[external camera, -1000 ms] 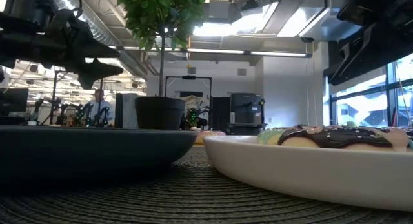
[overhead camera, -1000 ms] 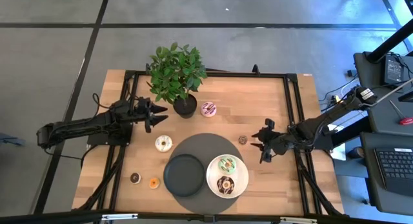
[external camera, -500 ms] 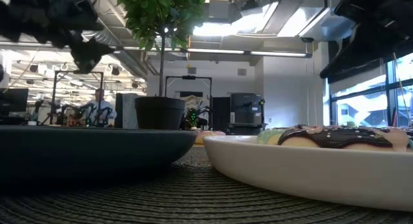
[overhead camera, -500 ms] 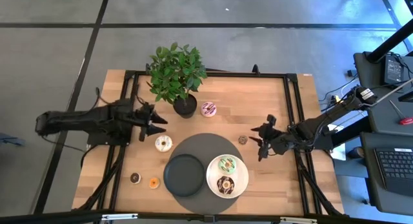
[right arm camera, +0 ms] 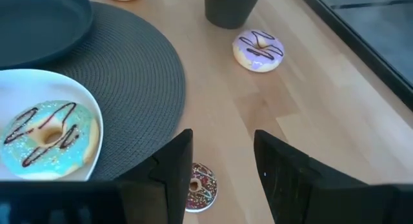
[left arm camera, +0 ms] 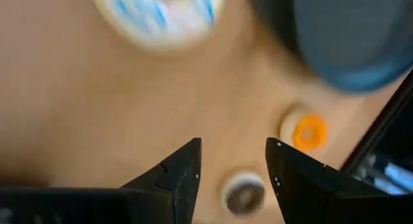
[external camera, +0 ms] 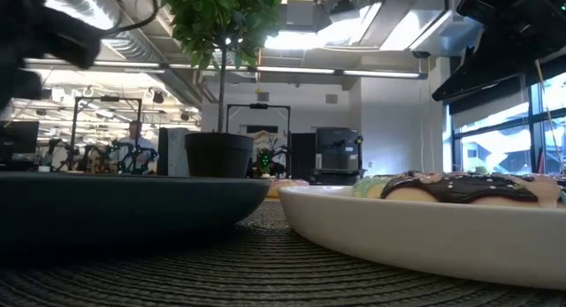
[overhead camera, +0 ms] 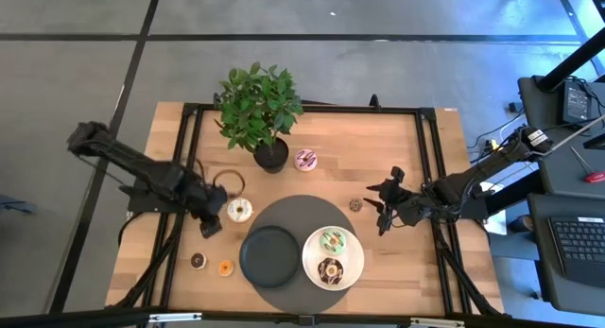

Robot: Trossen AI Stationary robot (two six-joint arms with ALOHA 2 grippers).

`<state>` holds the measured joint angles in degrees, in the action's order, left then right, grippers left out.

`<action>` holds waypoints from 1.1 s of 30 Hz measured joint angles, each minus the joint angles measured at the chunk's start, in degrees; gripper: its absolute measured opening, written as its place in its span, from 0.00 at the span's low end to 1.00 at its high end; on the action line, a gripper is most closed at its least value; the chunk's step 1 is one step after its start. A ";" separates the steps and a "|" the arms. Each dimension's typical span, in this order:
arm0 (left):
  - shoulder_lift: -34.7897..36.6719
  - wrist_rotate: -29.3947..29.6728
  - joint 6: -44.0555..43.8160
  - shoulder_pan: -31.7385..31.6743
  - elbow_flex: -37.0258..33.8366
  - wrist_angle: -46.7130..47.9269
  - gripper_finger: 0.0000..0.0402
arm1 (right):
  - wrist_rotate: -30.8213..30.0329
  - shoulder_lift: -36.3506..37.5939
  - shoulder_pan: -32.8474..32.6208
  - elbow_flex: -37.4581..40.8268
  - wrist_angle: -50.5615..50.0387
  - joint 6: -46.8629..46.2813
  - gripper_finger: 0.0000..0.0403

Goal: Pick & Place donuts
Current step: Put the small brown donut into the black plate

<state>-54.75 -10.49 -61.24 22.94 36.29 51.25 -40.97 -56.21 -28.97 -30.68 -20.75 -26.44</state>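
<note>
Meanwhile, left gripper (overhead camera: 210, 226) gapes beside the white donut (overhead camera: 239, 211); right gripper (overhead camera: 378, 207) gapes empty.

— What sort of place is this?
— A robotics lab in an open office hall. At three o'clock stands a desk with a laptop (overhead camera: 577, 248) and cables; exposed ceiling ducts (external camera: 133, 42) run overhead.
— Anything else?
— A person (external camera: 134, 148) among equipment racks beyond the wooden table (overhead camera: 378, 158).
</note>
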 joint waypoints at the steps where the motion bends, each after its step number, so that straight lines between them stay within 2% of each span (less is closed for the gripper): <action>1: -1.98 -0.87 -2.10 2.15 0.40 -0.07 0.41 | -0.02 0.00 0.00 0.00 0.00 0.36 0.41; 8: -13.73 -1.17 -12.37 14.57 2.61 -1.95 0.37 | -0.04 0.00 1.27 0.00 -0.05 1.49 0.41; 15: -21.74 -1.15 -18.12 21.64 3.79 -9.76 0.37 | -0.04 0.00 2.63 0.00 -0.07 1.49 0.41; 22: -25.97 -4.27 -22.65 25.34 3.81 -9.97 0.34 | 0.13 -0.02 2.62 0.00 0.02 1.19 0.41; 33: -26.26 -5.18 -23.73 27.01 3.79 -8.50 0.26 | 0.59 -0.02 2.62 0.00 0.44 1.06 0.41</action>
<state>-81.01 -15.68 -84.98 49.95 40.07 42.75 -40.39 -56.23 -26.35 -30.68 -20.32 -25.39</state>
